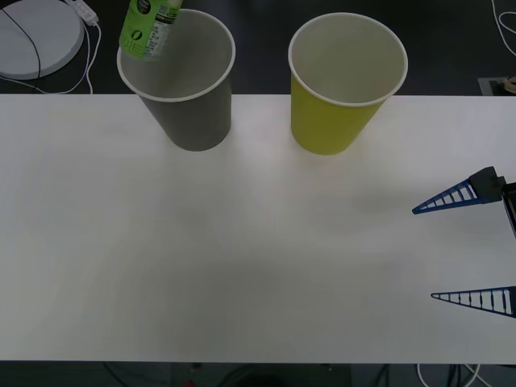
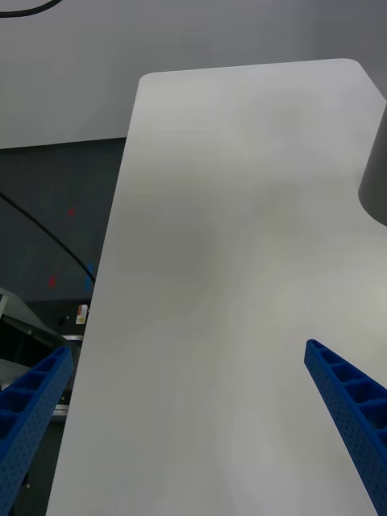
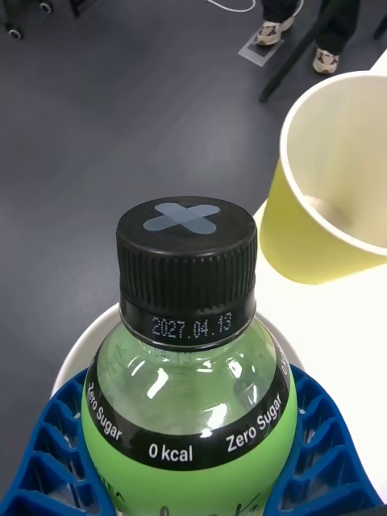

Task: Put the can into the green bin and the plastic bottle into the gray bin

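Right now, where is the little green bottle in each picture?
Front view: the plastic bottle sits at the top left, over the gray bin's far-left rim.
Left wrist view: it is close up, held between the left claw's blue fingers.
Right wrist view: not in it.
Shared landmark: the green bin, beside the bottle.

Front camera looks down over the table (image 1: 242, 266) — wrist cameras sit close, both catching that same tabletop.
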Controlling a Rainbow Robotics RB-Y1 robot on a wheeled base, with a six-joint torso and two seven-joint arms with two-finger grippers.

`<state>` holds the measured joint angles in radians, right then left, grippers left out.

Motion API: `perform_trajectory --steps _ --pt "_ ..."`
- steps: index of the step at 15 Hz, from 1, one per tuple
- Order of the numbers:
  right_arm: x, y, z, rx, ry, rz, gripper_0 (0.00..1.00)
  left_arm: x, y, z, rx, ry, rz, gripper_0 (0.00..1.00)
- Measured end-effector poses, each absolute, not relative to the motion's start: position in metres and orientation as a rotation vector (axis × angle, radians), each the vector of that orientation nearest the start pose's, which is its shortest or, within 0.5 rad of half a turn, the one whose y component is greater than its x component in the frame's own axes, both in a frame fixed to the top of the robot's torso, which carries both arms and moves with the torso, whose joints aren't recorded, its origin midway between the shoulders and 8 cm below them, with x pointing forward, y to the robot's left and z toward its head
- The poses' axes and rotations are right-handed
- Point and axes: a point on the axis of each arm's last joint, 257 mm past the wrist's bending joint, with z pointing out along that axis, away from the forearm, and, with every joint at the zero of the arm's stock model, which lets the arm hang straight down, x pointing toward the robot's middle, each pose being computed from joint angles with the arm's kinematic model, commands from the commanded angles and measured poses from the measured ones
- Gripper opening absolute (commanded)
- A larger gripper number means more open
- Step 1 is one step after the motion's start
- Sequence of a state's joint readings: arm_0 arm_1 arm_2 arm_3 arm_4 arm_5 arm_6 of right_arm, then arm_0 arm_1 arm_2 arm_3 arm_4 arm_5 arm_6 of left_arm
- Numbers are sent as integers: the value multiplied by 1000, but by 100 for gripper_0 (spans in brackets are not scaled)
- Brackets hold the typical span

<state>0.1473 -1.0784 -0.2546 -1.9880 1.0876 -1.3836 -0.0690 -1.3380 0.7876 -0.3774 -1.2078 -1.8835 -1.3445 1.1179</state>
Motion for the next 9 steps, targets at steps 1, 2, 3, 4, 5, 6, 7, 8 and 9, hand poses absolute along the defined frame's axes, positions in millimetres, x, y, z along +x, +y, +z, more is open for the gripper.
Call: perform_trajectory --steps 1,2,3,4,5,6,7,8,9 --pt "295 -231 -128 -1687 1402 561 100 606 119 85 1100 1936 -159 0" --pt "295 -231 -128 -1687 1402 561 100 606 117 83 1106 1934 -158 0" --pt "295 -231 -128 -1687 1402 561 100 607 115 83 1108 1929 -157 0" --pt "295 -231 -128 -1687 1402 561 100 608 112 84 1109 1923 -156 0" --pt "295 -231 -128 -1687 1402 561 100 609 111 84 1108 1915 -150 0" --pt "295 -231 -128 -1687 1402 561 100 611 111 85 1106 1911 -141 0" --pt "295 -231 -128 -1687 1402 561 100 612 111 85 1107 1909 -137 0" --pt "295 -231 -128 -1687 1402 561 100 612 111 85 1107 1909 -135 0" --pt "295 -231 -128 -1687 1402 561 100 612 111 84 1108 1910 -134 0"
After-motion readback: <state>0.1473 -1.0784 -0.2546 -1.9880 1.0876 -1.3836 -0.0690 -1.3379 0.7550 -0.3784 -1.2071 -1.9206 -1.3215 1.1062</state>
